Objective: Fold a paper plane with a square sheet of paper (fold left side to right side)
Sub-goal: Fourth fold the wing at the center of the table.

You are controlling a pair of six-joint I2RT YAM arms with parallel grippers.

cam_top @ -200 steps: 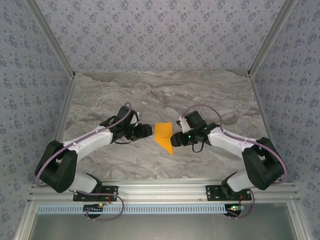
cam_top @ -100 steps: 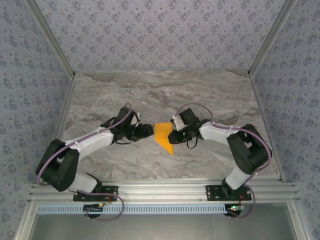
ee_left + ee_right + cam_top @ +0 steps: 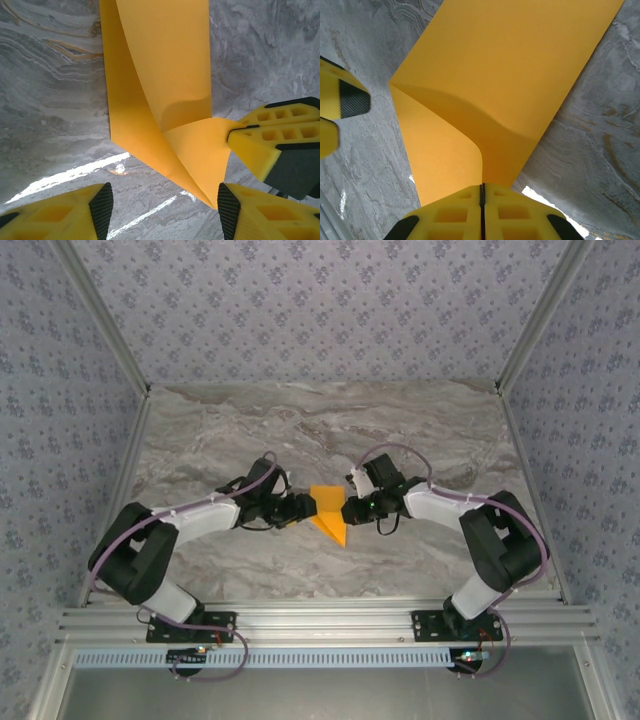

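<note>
The square sheet of paper (image 3: 327,510) is orange-yellow and lies mid-table, folded into a wedge with its point toward the near edge. In the left wrist view one flap of the paper (image 3: 160,75) curls up off the marble. My right gripper (image 3: 346,510) is shut on the sheet's right edge, with its yellow fingers pressed together over the paper (image 3: 510,75) at the right gripper (image 3: 481,194). My left gripper (image 3: 308,506) stands open at the sheet's left side. The paper's point lies beyond the pads of the left gripper (image 3: 165,210), closer to the near edge.
The grey marble table (image 3: 330,430) is walled by patterned panels at the back and sides. An aluminium rail (image 3: 320,625) runs along the near edge by the arm bases. The right gripper's yellow fingers (image 3: 272,145) show in the left wrist view.
The right gripper has gone from open to shut on the paper's right edge. The left arm has slid right, bringing its open jaws up to the sheet's left side.
</note>
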